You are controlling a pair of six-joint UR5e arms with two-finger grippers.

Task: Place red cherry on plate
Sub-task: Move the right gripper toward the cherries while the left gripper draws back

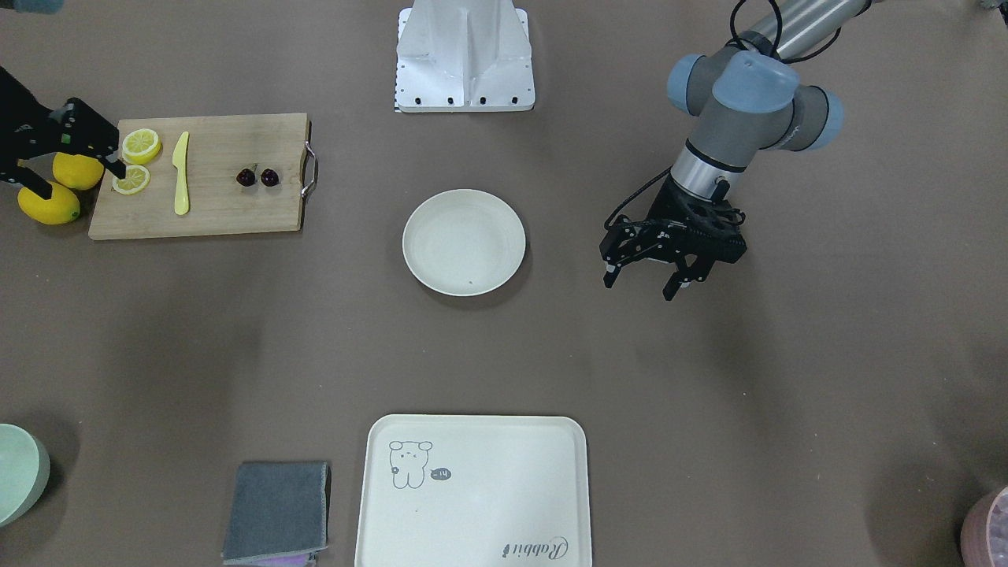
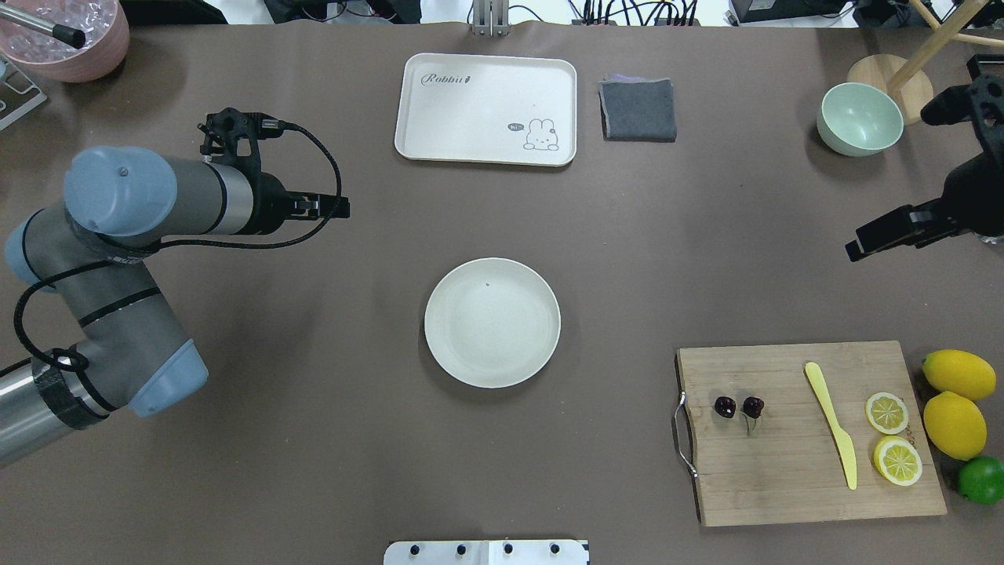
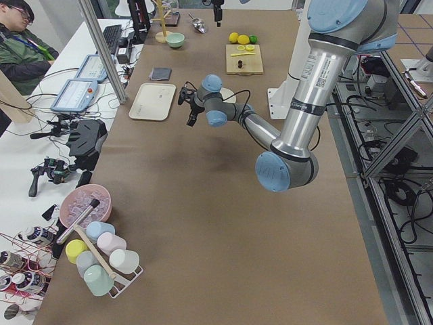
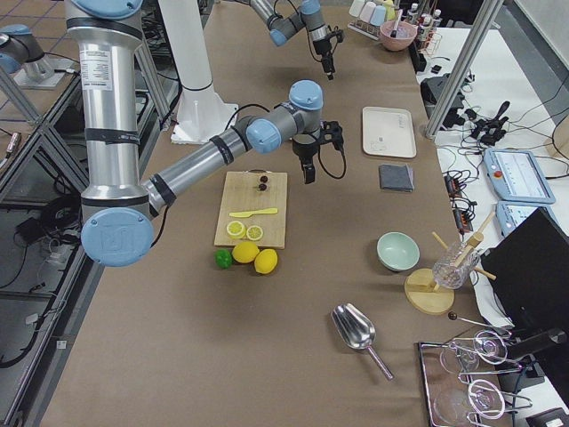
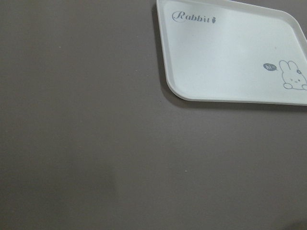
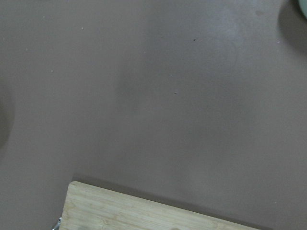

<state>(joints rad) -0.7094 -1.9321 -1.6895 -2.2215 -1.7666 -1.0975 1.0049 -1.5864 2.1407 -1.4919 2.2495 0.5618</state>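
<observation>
The red cherry (image 2: 738, 407) is a dark maroon pair lying on the wooden cutting board (image 2: 784, 479), near the board's handle end; it also shows in the front view as the cherry (image 1: 258, 177). The off-white plate (image 2: 492, 322) sits bare at the table's middle, some way left of the board. My right gripper (image 1: 85, 183) hangs open, high above the table by the board's lemon end, apart from the cherry. My left gripper (image 1: 639, 285) hangs open above bare table on the plate's other side, holding nothing.
On the board lie a yellow knife (image 2: 831, 424) and two lemon slices (image 2: 886, 412). Two lemons (image 2: 953, 424) and a lime (image 2: 980, 479) sit beside it. A cream tray (image 2: 486, 110), grey cloth (image 2: 638, 110), green bowl (image 2: 859, 119) and pink bowl (image 2: 70, 31) line the far side.
</observation>
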